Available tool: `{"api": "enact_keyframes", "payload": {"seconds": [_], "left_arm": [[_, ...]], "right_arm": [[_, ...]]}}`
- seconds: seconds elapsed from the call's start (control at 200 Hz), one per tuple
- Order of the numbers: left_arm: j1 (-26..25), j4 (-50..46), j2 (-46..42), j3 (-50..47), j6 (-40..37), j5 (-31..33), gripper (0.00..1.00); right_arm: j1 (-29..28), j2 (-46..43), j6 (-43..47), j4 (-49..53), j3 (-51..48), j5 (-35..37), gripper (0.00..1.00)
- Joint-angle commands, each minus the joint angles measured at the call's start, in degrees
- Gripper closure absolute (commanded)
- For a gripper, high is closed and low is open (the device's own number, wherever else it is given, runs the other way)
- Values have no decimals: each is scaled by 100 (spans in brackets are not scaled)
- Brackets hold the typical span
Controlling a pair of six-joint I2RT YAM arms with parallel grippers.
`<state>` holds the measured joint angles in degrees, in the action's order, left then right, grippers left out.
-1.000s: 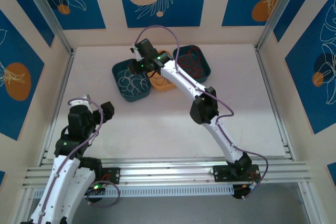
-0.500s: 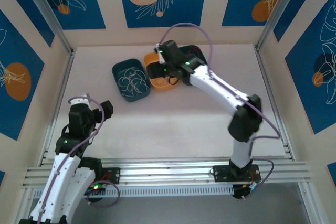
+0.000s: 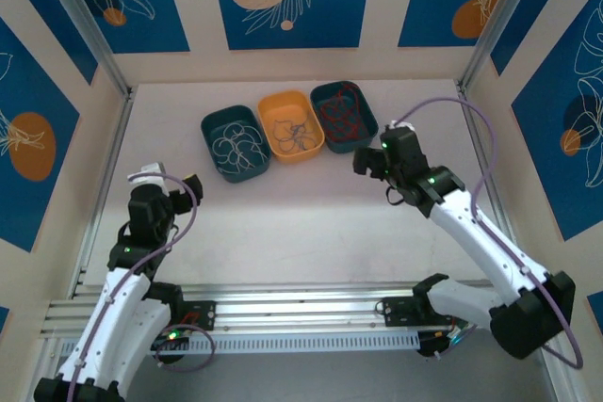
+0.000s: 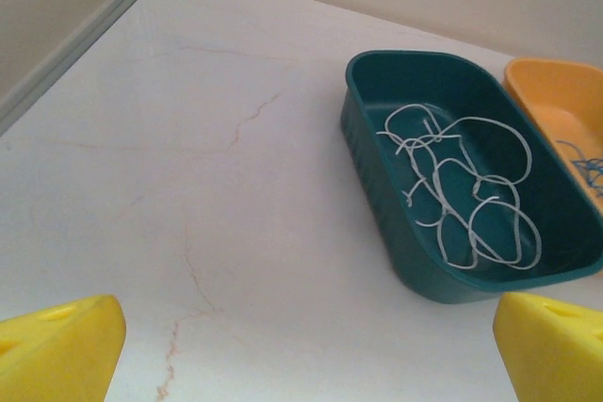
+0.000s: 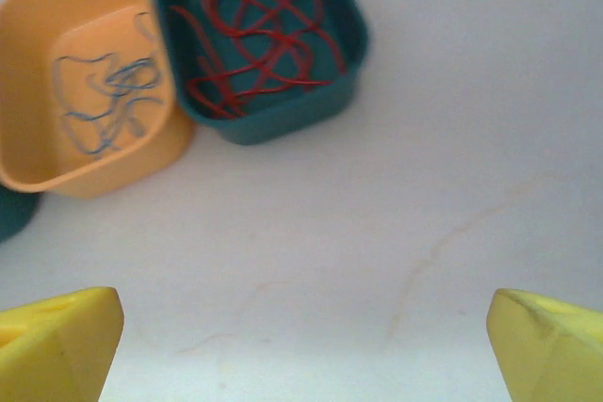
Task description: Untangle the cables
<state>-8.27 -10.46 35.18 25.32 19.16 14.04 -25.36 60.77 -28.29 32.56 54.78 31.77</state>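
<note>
No words, nos. or labels to read anywhere. The blue wall panels [image 3: 320,7] have just leaf & circle pics, no letters.

Side by side on the worktop [image 3: 311,223]: left teal tray [image 3: 215,150], white cables [image 3: 237,146]; orange tray [image 3: 280,99], blue-grey cables [image 3: 292,131]; right teal tray [image 3: 366,106], red cables [image 3: 341,118].
</note>
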Motion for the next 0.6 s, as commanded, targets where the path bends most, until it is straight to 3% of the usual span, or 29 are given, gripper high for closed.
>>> {"api": "enact_keyframes", "payload": {"seconds": [0.0,0.12,0.38,0.59], "left_arm": [[-13,984,195,-271,-401,263,0],[-8,1797,688,-486,-700,259,0],[165,3925,2456,-682,-1237,-46,0],[428,4869,3412,-658,-1332,-452,0]], "right_arm": [[366,-277,-190,-113,-395,268,1],[743,-382,-14,-424,-793,229,1],[959,-376,908,-2041,-1718,464,1],[1321,-347,1129,-2787,-2123,154,1]]}}
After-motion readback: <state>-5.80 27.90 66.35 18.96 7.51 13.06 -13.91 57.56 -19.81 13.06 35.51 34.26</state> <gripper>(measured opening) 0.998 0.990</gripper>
